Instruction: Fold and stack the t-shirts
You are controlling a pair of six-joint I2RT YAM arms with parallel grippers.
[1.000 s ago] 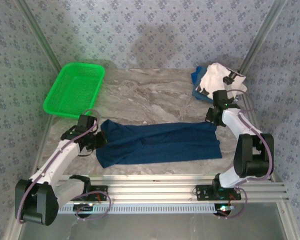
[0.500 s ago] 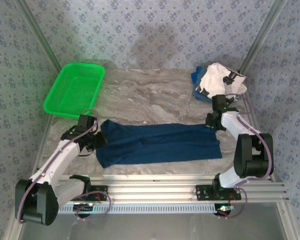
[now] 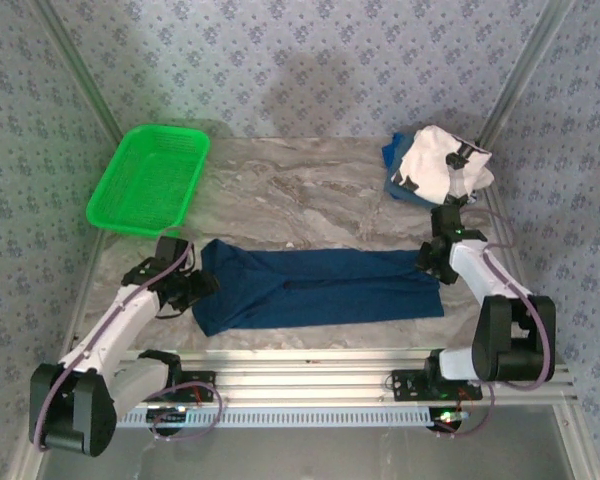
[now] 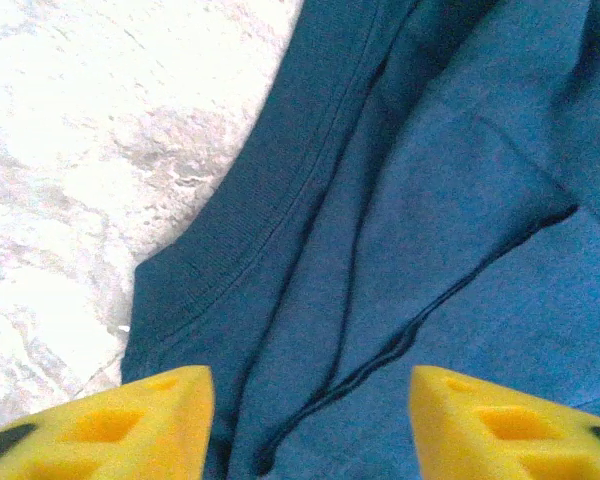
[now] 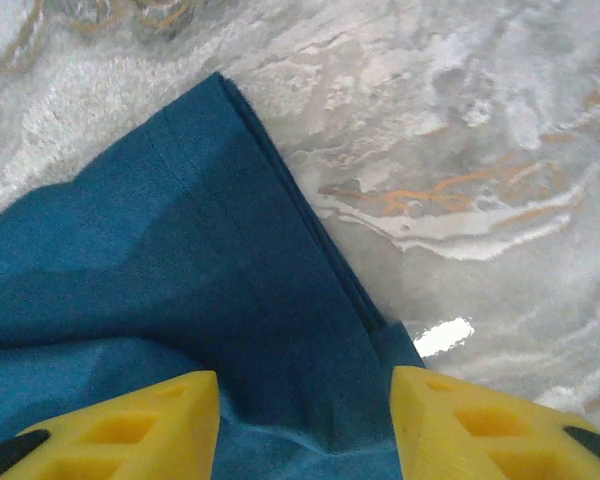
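Read the top view as a clock face with the arm bases at 6 o'clock. The dark blue t-shirt (image 3: 320,290) lies on the marbled desk (image 3: 300,190) as a long folded band. It sits a little toward 6 o'clock from the centre and stretches from the 9 o'clock side to the 3 o'clock side. The left tool (image 3: 197,288) is at the band's 9 o'clock end. The right tool (image 3: 430,260) is at its 3 o'clock end.

In the left wrist view the yellow fingers (image 4: 130,425) stand well apart, about half spread. A stitched hem and slack folds of the cloth lie between them, and nothing is pinched. Bare desk shows toward 10 o'clock in that view.

In the right wrist view the yellow pads (image 5: 480,430) are also apart and grip nothing. A layered corner of the folded cloth points toward 11 o'clock, with bare desk from 12 round to 4 o'clock. Whether either tool brushes the fabric is hard to tell from these angles.

The white t-shirt (image 3: 442,165), which has black marks, is bunched at 2 o'clock on the desk. It rests on another blue t-shirt (image 3: 392,158), which peeks out on its 9 o'clock side. The green basket (image 3: 145,180) stands at 10 o'clock, close to the dark blue t-shirt's 9 o'clock end.
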